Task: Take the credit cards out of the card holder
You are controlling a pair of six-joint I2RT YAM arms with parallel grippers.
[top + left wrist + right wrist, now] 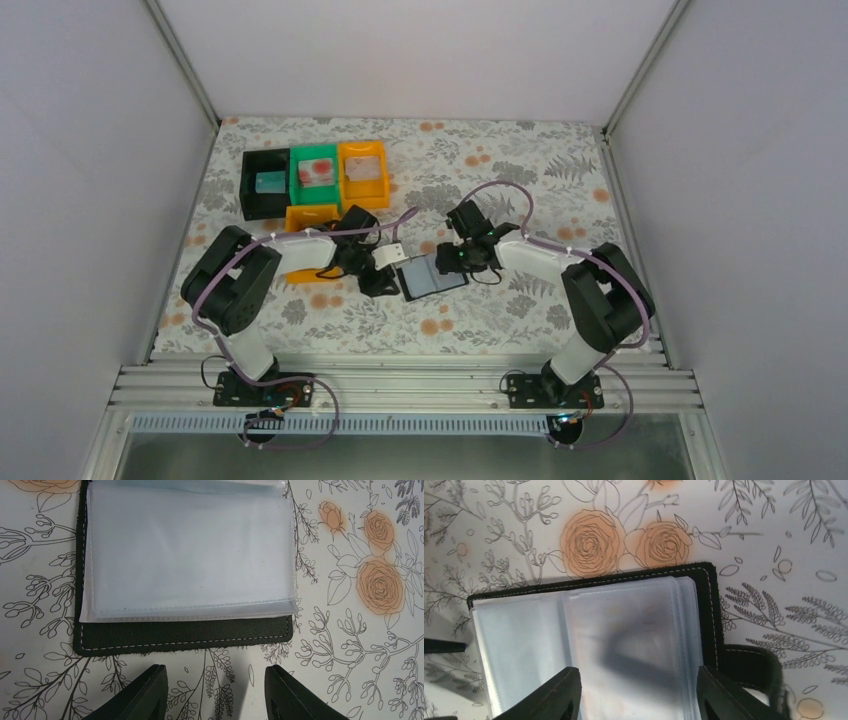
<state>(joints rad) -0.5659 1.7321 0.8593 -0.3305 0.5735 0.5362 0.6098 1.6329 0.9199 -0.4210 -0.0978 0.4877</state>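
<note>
Gripper state: left gripper [215,696] about half open, nothing between the fingers; right gripper [639,695] part open too, gripping nothing.
Left position: over floral cloth [360,645], just beside holder [185,636] at its stitched black edge, fingers clear of it.
Right position: above holder's open sleeves, fingers straddling one sleeve panel; cannot tell if they touch it.
Holder: lies open and flat mid-table between the two grippers, pale translucent sleeves up, black strap tab [751,667] sticking out at one side.
Cards: teal card [268,184] in black tray [248,185]; whitish-red card [317,171] in green tray [313,196]; pale card [362,167] in orange tray [365,190]; all far left, well apart from holder.
Second orange tray [305,213]: partly hidden by left arm.
Writing: card faces too small to read.
</note>
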